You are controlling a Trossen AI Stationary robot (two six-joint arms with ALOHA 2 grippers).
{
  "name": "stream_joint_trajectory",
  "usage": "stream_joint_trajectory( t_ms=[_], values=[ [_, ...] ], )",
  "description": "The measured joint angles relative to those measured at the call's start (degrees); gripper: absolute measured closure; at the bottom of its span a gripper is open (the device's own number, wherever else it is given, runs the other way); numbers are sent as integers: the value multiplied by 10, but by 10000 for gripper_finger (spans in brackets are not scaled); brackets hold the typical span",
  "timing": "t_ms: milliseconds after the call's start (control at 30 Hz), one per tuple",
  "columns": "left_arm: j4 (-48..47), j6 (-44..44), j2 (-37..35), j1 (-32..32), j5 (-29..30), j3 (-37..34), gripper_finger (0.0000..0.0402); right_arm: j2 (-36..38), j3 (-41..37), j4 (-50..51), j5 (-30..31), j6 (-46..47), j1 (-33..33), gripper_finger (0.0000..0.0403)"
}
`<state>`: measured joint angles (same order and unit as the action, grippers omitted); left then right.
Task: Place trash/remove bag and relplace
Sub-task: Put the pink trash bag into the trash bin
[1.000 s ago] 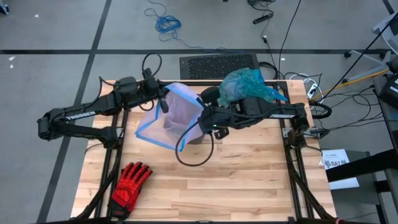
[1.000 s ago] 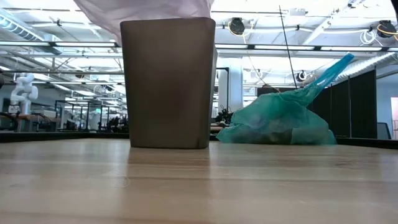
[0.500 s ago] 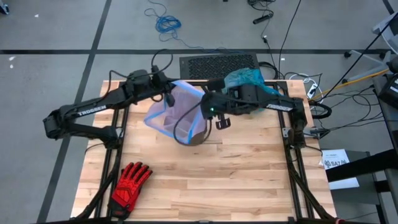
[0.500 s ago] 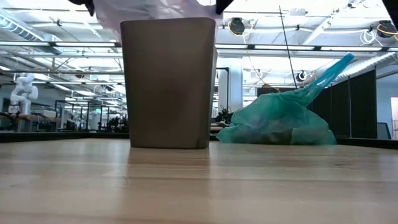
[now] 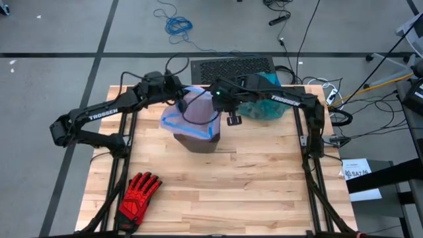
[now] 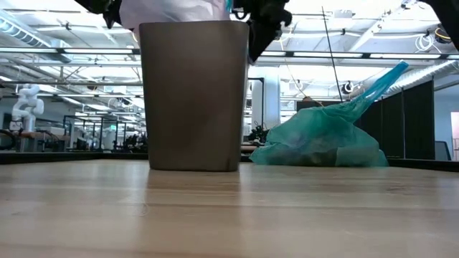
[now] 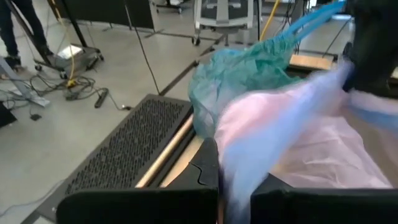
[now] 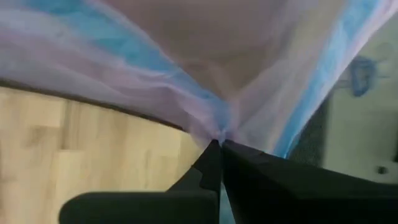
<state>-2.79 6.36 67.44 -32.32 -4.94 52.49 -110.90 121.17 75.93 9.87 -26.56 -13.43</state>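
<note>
- Lilac translucent bag with blue rim [image 5: 192, 114] is what both of your arms hold, spread over the top of the brown bin [image 6: 192, 93].
- Your left gripper [image 5: 180, 100] sits at the bin's far-left rim; in the left wrist view its fingers [image 7: 186, 202] are pinched tight on the lilac film and blue hem.
- Your right gripper [image 5: 219, 99] is at the bin's far-right rim, fingers [image 8: 217, 163] closed on a gathered fold of the same bag where the blue edge bunches.
- Low view: the lilac film sits bunched above the bin's mouth, dark gripper parts on either side of the rim.
- You can see the bin standing upright on the tabletop [image 5: 264, 178], toward the far half, roughly mid-width.
- Teal-green bag [image 6: 323, 140] lies on the tabletop just right of the bin and a bit behind it, slumped and full, its twisted neck sticking up and to the right. In the high view your right arm crosses over part of it.
- You can't make out the trash itself; only dark shapes show through the teal film.
- Red-and-black glove [image 5: 139, 194] lies flat near the front-left corner, well apart from the bin.
</note>
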Motion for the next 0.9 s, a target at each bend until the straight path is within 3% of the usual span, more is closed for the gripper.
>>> stream_joint_trajectory(
  t_ms=[167, 367, 533, 700, 900],
  values=[
    [-22, 4, 0, 1, -3, 0, 402, 31, -95, -50, -54, -5, -24, 403],
    [-15, 4, 0, 1, -26, 0, 402, 120, -183, -120, -61, -4, -22, 402],
    [-15, 1, 0, 1, -49, 0, 402, 168, -260, -189, -102, 7, -23, 402],
    [-13, 1, 0, 1, -76, 0, 402, 166, -324, -245, -114, 4, -35, 402],
    [-15, 1, 0, 1, -88, 0, 402, 168, -353, -288, -189, 14, -53, 403]
  ],
)
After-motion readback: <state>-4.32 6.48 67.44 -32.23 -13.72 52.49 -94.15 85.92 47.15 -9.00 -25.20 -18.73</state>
